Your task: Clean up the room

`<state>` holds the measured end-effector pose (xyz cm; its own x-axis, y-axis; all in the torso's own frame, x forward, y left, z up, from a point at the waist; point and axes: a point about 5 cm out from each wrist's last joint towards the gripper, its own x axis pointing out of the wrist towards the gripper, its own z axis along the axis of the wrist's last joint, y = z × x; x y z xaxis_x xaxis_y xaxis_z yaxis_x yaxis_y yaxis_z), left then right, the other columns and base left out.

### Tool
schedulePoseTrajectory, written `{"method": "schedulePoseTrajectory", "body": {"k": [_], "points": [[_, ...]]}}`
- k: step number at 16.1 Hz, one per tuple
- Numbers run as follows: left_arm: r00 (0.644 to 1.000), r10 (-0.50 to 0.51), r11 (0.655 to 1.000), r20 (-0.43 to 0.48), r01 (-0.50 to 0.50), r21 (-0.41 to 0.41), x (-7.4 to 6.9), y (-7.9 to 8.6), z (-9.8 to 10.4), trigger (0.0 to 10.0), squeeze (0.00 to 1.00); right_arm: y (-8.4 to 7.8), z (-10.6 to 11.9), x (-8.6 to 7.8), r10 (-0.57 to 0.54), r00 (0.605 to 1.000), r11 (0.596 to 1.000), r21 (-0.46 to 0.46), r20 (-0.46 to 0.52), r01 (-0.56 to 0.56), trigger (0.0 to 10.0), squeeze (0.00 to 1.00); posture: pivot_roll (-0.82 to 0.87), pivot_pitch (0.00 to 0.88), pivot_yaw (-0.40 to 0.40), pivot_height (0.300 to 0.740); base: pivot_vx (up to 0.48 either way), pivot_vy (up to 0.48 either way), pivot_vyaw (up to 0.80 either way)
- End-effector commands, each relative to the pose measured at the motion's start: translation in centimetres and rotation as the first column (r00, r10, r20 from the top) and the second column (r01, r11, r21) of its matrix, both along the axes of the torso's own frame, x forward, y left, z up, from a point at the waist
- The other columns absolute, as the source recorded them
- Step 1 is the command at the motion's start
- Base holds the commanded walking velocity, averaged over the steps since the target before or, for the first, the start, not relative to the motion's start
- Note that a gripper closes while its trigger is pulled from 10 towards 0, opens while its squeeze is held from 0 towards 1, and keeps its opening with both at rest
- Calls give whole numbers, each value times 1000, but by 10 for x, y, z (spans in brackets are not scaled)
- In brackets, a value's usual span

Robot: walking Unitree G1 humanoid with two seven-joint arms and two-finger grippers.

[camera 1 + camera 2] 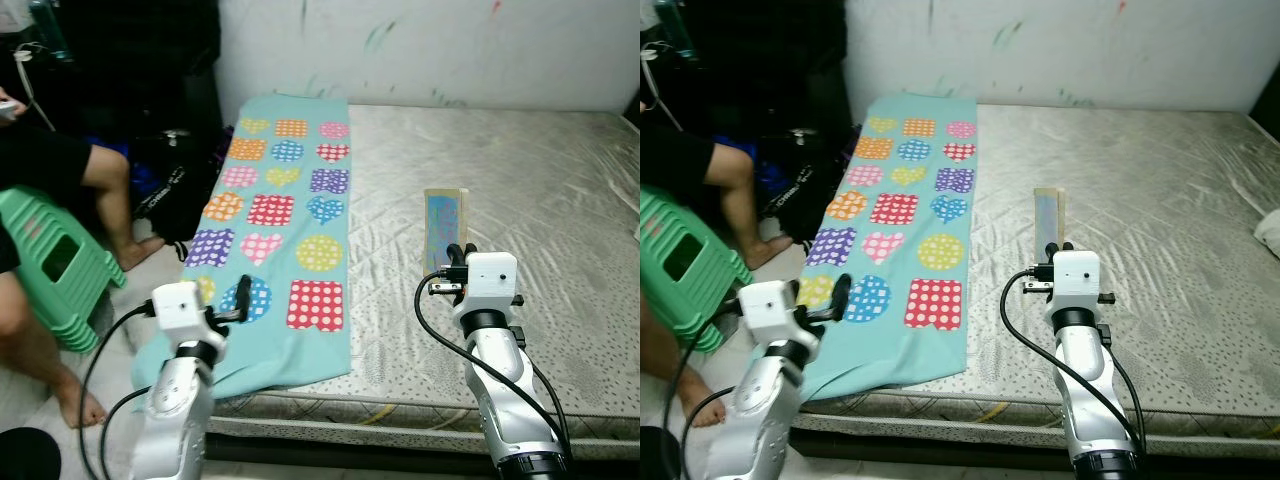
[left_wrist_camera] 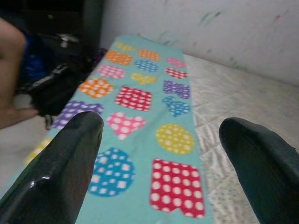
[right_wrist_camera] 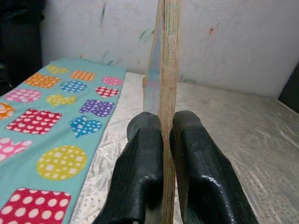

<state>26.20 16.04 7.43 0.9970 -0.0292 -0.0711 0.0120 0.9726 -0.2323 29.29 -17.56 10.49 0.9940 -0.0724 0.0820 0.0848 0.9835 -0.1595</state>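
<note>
My right gripper [image 1: 455, 262] is shut on a thin wooden board [image 1: 445, 228] with a pale blue picture face. It holds the board above the bare mattress [image 1: 540, 190]. In the right wrist view both black fingers [image 3: 140, 158] clamp the board's edge [image 3: 167, 65], which stands upright between them. My left gripper [image 1: 240, 298] is open over the near end of a teal mat [image 1: 285, 215] printed with dotted coloured shapes. In the left wrist view its two fingers [image 2: 65, 163] stand wide apart above the mat [image 2: 140, 116], with nothing between them.
A person sits on a green stool [image 1: 55, 270] at the left, bare legs [image 1: 115, 200] beside the bed. A black bag [image 1: 175, 190] lies on the floor against the mattress side. A marked white wall [image 1: 420, 50] runs behind the bed.
</note>
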Motion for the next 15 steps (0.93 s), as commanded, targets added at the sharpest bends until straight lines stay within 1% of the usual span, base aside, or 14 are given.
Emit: {"method": "schedulePoseTrajectory", "body": {"k": [1, 3, 6, 8, 11, 13, 14, 15], "points": [[1000, -2, 1000, -1, 2, 19, -2, 2, -2, 10000, 0, -2, 6, 0, 4, 999, 1000, -8, 41, -3, 10000, 0, -114, 0, 9, 740, 0, 0, 0], [1000, 10, 1000, -7, -9, 18, -4, 6, -4, 10000, 0, -2, 4, -2, 16, 1000, 1000, -12, 27, -15, 10000, 0, -115, 0, 7, 740, 0, 0, 0], [999, 35, 999, -14, -34, 17, -5, 8, -6, 10000, 0, -4, -3, -5, 0, 1000, 999, 50, -12, 1, 10000, 0, -117, 0, 6, 740, 0, 0, 0], [999, 32, 999, -12, -32, 19, -4, 8, -6, 10000, 0, -3, -3, -4, 3, 1000, 999, 52, -12, -3, 10000, 0, -117, 0, 7, 740, 0, 0, 0], [1000, 10, 1000, 0, -10, -9, 0, 7, -3, 10000, 0, -3, -2, -2, 5, 1000, 999, 54, -10, -5, 10000, 0, -119, 0, 9, 740, 0, 0, 0], [1000, 19, 1000, 0, -19, -13, 1, 8, -2, 10000, 0, -4, -1, -1, -4, 1000, 998, 61, -10, 5, 10000, 0, -119, 0, 9, 740, 0, 0, 0], [1000, 24, 1000, 0, -24, -17, 0, 8, -2, 10000, 0, -5, -3, -2, -8, 1000, 997, 81, -19, 9, 10000, 0, -120, 0, 10, 740, 0, 0, 0], [1000, 29, 1000, 0, -29, -6, 0, 8, -2, 10000, 0, -5, -8, -3, -26, 998, 986, 160, -65, 37, 10000, 0, -123, 0, 9, 740, 0, 0, 0]]}}
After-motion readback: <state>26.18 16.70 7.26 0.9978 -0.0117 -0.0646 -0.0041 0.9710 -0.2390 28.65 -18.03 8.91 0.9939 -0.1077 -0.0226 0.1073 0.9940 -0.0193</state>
